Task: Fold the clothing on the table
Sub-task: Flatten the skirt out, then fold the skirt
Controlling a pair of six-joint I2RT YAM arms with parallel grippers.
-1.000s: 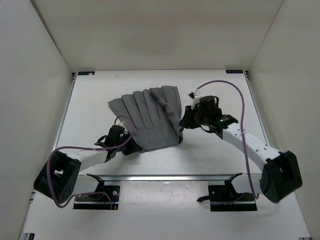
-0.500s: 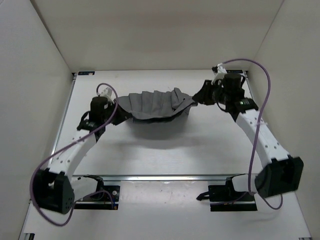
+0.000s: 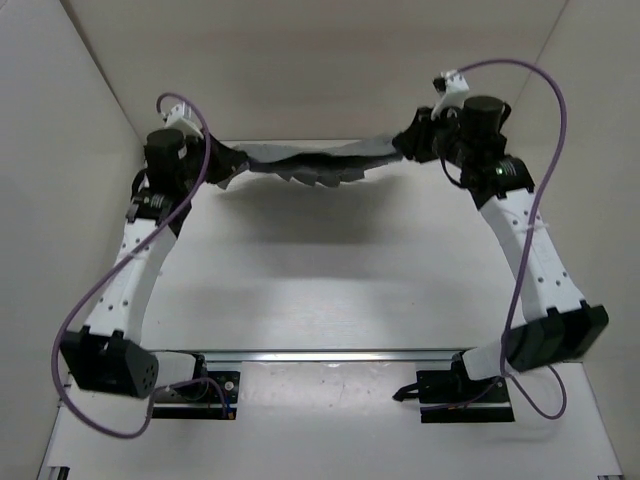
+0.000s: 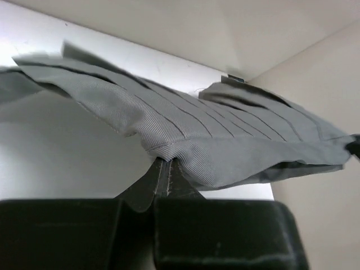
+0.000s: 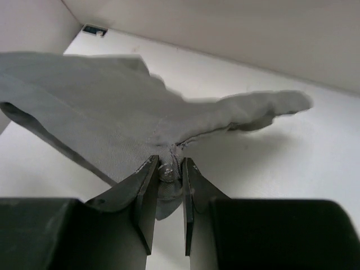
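The clothing (image 3: 315, 166), a grey pleated skirt, hangs stretched in the air between both arms, high over the far part of the table (image 3: 330, 290). My left gripper (image 3: 218, 166) is shut on its left corner; in the left wrist view its jaws pinch a folded edge of the clothing (image 4: 225, 140) right at my left gripper's (image 4: 165, 164) tips. At the other end my right gripper (image 3: 408, 146) is shut on the right corner. In the right wrist view my right gripper (image 5: 169, 167) clamps a bunched bit of the clothing (image 5: 95, 107) with a metal button in it.
White walls (image 3: 300, 60) enclose the table on the left, back and right. A metal rail (image 3: 330, 355) and two black arm mounts run along the near edge. Purple cables loop from both arms.
Both arms have risen and swung toward the back, moving apart. The skirt went from lying on the table to hanging stretched in the air between the grippers.
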